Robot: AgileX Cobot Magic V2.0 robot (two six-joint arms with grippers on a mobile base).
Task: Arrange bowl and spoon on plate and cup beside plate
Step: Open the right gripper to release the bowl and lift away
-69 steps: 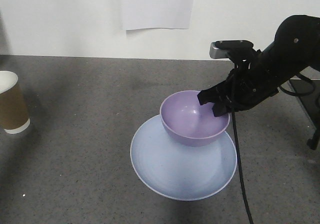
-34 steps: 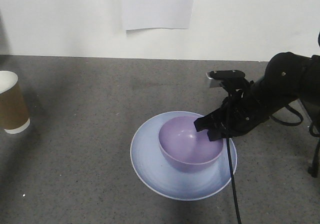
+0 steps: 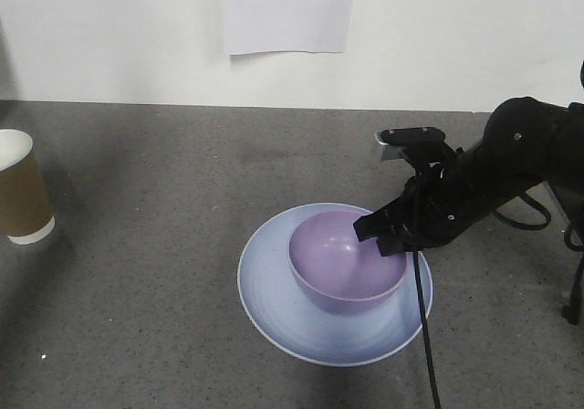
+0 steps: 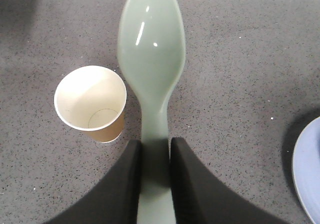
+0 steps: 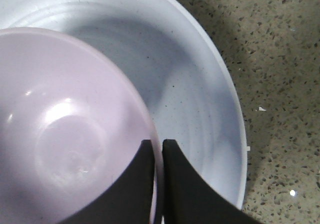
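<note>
The lavender bowl [image 3: 347, 261] [image 5: 65, 129] rests inside the pale blue plate [image 3: 274, 299] [image 5: 200, 99] at the table's middle. My right gripper [image 3: 385, 242] [image 5: 158, 143] is shut on the bowl's right rim, one finger inside and one outside. Far left stands the brown paper cup [image 3: 22, 190] [image 4: 91, 103], upright and empty. In the left wrist view my left gripper [image 4: 155, 143] is shut on the flat handle of the mint-green spoon [image 4: 151, 54], whose scoop points away, above the table beside the cup. The left arm is out of the front view.
The grey speckled tabletop [image 3: 155, 153] runs back to a white wall with a paper sheet [image 3: 286, 9]. A black cable [image 3: 422, 336] hangs from the right arm over the plate's right edge. A black frame [image 3: 573, 245] stands at the far right.
My right gripper has lowered the bowl from above the plate's far rim down into the plate. It has barely moved in the last half second.
</note>
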